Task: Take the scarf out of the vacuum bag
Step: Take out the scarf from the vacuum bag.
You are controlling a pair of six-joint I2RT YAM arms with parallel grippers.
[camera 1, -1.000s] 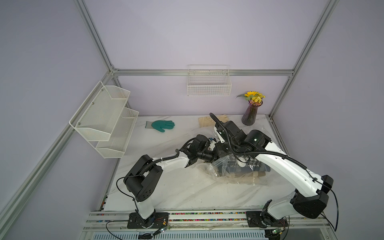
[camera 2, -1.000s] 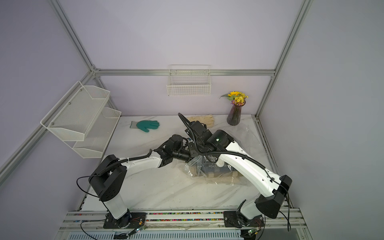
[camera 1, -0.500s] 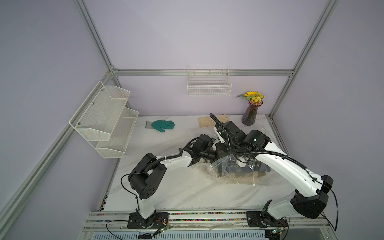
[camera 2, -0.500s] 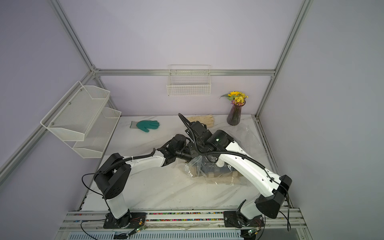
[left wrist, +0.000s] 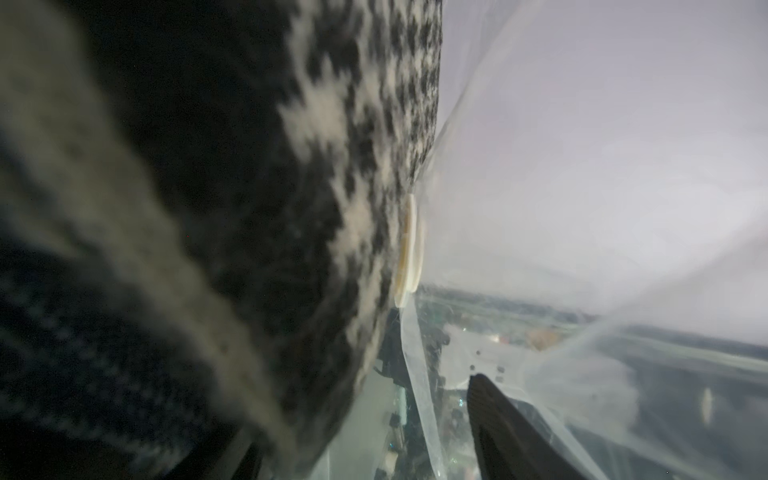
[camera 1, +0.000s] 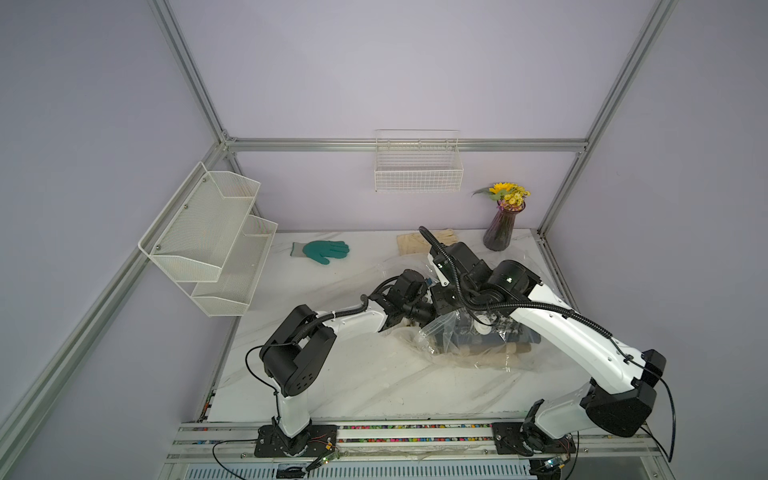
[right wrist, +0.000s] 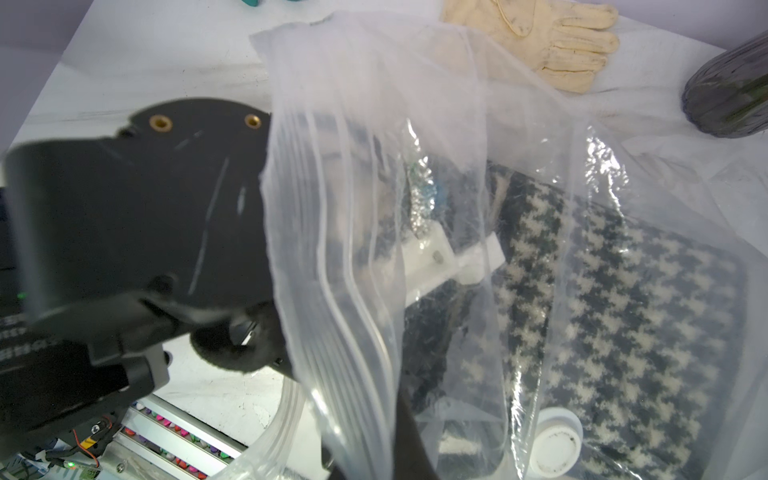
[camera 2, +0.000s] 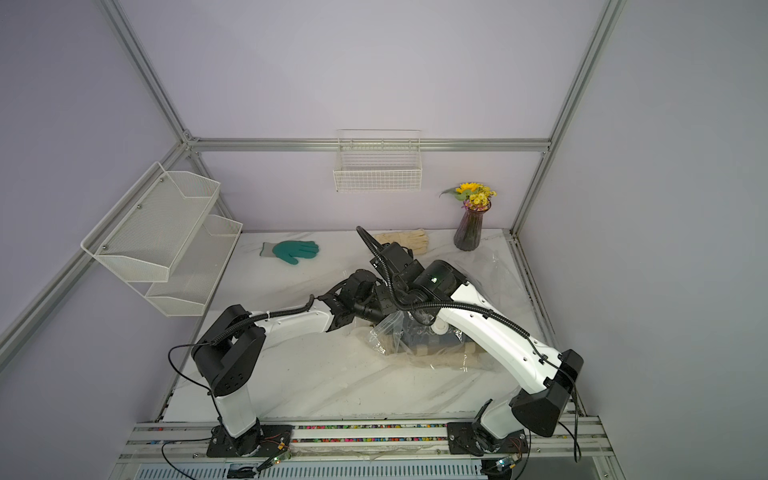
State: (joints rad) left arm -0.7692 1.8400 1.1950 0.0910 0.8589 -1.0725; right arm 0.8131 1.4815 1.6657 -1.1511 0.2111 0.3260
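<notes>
Stretched low toward 2 o'clock, left gripper (camera 1: 417, 311) with jaws wide apart; arched toward 10 o'clock, right gripper (right wrist: 411, 449) pinched closed.

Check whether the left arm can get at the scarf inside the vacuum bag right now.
Probably yes. The right end effector pinches the mouth of the vacuum bag up and open, and the left end effector is inside, jaws apart, with the scarf right beside it.
</notes>
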